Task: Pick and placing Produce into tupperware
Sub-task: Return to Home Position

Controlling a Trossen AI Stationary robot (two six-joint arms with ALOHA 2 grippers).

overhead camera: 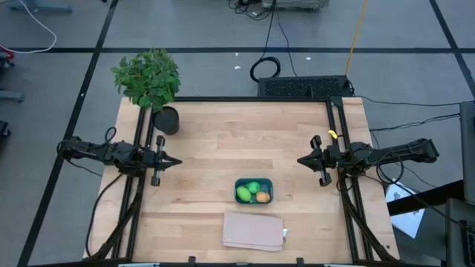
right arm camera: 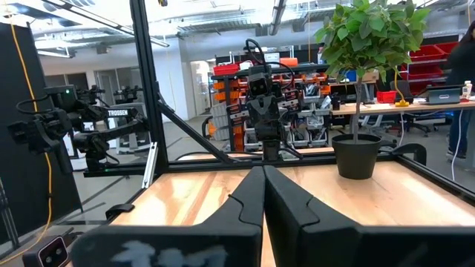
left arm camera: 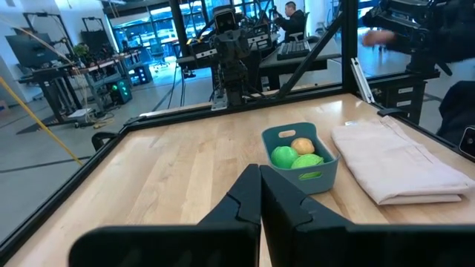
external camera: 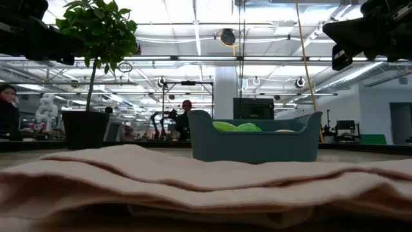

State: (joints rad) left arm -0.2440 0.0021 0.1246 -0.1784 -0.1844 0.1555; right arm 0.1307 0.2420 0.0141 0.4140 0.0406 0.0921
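Note:
The teal tupperware (overhead camera: 254, 190) stands on the table just to the near side of its middle, and shows in the left wrist view as the tupperware (left arm camera: 300, 159). Inside lie two green pieces (overhead camera: 248, 191) and one orange-tan piece (overhead camera: 263, 197). In the low view the green pieces (external camera: 235, 127) peek over the tupperware's rim (external camera: 254, 133). My left gripper (overhead camera: 175, 161) hovers shut at the table's left side, pointing right. My right gripper (overhead camera: 301, 160) hovers shut at the right side, pointing left. Neither touches anything.
A folded beige cloth (overhead camera: 254, 231) lies at the near edge, just in front of the tupperware. A potted plant (overhead camera: 153, 85) stands at the far left corner. Black frame rails run along the table's left and right sides. Bare wood (overhead camera: 245, 133) stretches between the grippers.

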